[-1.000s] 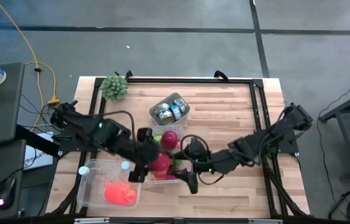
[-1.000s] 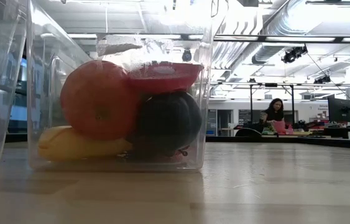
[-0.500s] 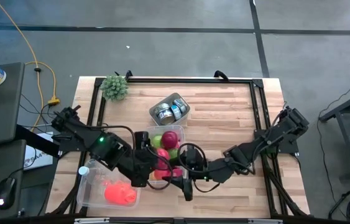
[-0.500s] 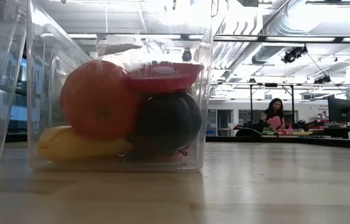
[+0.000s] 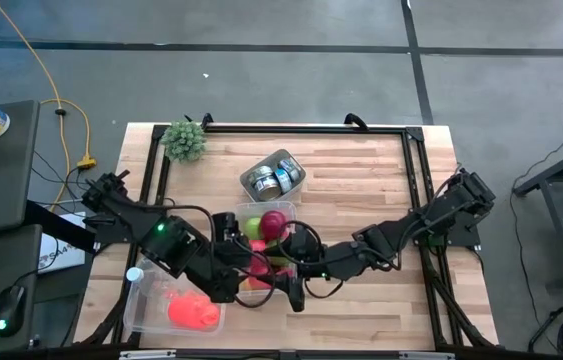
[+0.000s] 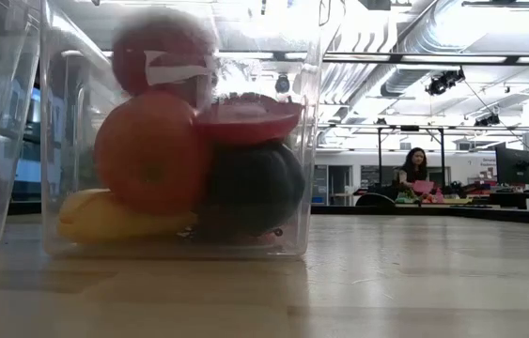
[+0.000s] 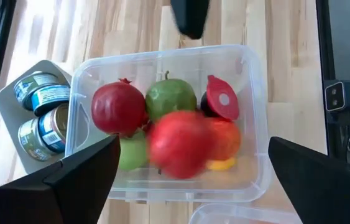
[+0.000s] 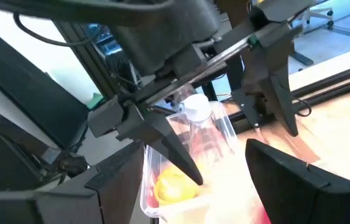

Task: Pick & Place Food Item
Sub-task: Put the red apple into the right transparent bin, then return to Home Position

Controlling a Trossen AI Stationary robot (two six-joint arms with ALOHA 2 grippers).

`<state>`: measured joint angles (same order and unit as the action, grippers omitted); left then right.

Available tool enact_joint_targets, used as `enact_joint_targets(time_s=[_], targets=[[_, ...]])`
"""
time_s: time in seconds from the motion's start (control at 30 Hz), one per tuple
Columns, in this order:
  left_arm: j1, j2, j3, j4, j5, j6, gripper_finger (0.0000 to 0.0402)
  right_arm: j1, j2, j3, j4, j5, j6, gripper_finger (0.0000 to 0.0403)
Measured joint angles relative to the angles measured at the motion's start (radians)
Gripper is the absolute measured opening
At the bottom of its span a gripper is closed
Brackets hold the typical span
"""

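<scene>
1. We see the left pincer (image 5: 244, 262) over the clear fruit tub (image 7: 249, 81) near the middle of the counter (image 5: 361, 160), toward its front edge; its two fingers (image 7: 81, 177) stand wide apart with nothing between them.
2. A red apple (image 7: 179, 144) just let go is still falling onto the heap in the tub, near the green apple (image 7: 170, 98) and the pomegranate (image 7: 119, 107). In the low view it shows at the top of the pile (image 6: 163, 47).
3. Also in the tub lie a dark fruit with a red cap (image 7: 219, 101), an orange-red fruit (image 6: 147, 150) and a yellow one (image 6: 109, 218) at the bottom.
4. The right pincer (image 5: 291, 290) reaches in from the right over the tub, fingers (image 8: 293, 180) apart and empty.
5. A second clear tub (image 5: 141, 300) with a red-orange item (image 5: 193, 312) stands at the front left corner.
6. A grey tray of tins (image 5: 274, 178) sits behind the fruit tub, and a green plant (image 5: 185, 140) near the back left corner.
</scene>
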<state>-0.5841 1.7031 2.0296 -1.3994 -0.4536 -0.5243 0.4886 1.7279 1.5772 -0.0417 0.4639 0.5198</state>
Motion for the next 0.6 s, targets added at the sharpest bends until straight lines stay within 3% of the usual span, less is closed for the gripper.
enact_joint_targets(time_s=[0.37, 0.6], targets=[[-0.008, -0.005, 0.0, -0.097, -0.032, 0.097, 0.0399, 0.0, -0.027, 0.0, -0.042, -0.01, 0.008, 0.027], [-0.033, -0.083, 0.0, -0.171, -0.051, 0.038, 0.0399, 0.014, -0.11, 0.0, -0.225, 0.013, 0.125, 0.027]])
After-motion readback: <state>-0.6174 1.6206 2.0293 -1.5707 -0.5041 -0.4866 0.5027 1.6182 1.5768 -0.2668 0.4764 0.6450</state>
